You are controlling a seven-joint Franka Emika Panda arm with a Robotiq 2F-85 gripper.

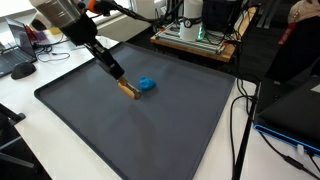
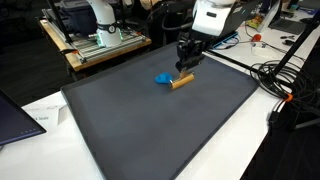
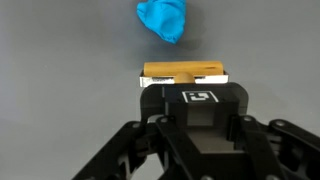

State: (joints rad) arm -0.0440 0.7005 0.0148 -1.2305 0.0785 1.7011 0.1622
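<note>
My gripper (image 1: 116,73) reaches down over a dark grey mat (image 1: 150,130) and is shut on the handle of a small wooden roller (image 1: 127,90), which slants down to the mat. Just beside the roller's low end lies a crumpled blue object (image 1: 147,85); I cannot tell whether they touch. An exterior view from the opposite side shows the gripper (image 2: 186,63), the roller (image 2: 181,82) and the blue object (image 2: 162,78) on the mat (image 2: 150,125). In the wrist view the roller (image 3: 184,73) pokes out past the gripper (image 3: 186,92), and the blue object (image 3: 163,20) lies beyond it. The fingertips are hidden behind a black tagged plate.
The mat lies on a white table. A metal frame with equipment (image 1: 195,32) stands at the back edge, also seen as the frame (image 2: 100,40). Black cables (image 2: 285,80) run along one side. A computer mouse (image 1: 22,70) and a laptop (image 2: 15,118) sit near the edges.
</note>
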